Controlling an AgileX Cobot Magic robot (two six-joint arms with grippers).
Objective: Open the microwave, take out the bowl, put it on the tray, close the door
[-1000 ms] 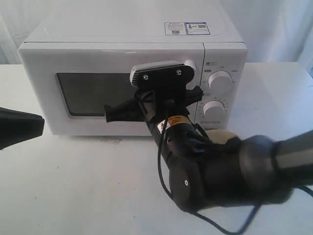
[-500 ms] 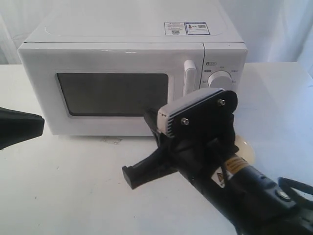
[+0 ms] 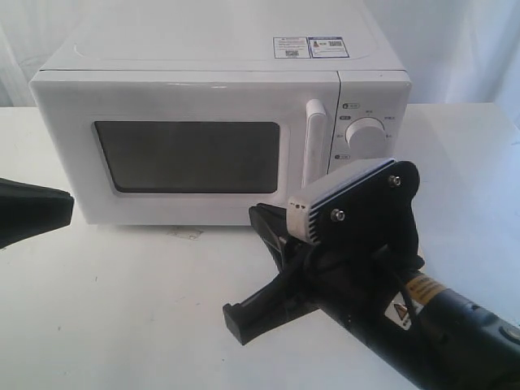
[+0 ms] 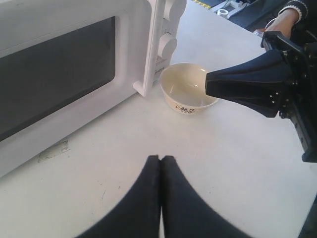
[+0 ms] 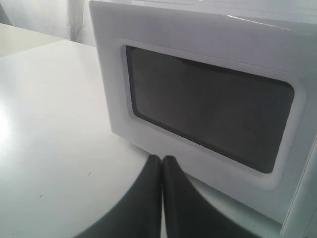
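The white microwave [image 3: 203, 73] stands at the back of the table with its door [image 3: 187, 154] closed and the bar handle [image 3: 315, 138] free. In the left wrist view the cream bowl [image 4: 184, 85] sits empty on the table beside the microwave's dial end; the exterior view hides it behind the right arm. My right gripper [image 3: 237, 318] hangs shut and empty in front of the microwave, its tip left of the handle. It faces the door window [image 5: 208, 111]. My left gripper [image 4: 160, 158] is shut and empty, high over the table at the left [image 3: 65, 207].
The white tabletop [image 3: 122, 309] spreads in front of the microwave. A scuff mark [image 3: 185, 233] lies near the microwave's base. White curtains hang behind. No tray is in view. A person's hand [image 4: 287, 15] shows beyond the table's far edge.
My right arm has drawn back from the door handle, toward the front and lower right, now covering the bowl in the exterior view. The left gripper has not moved.
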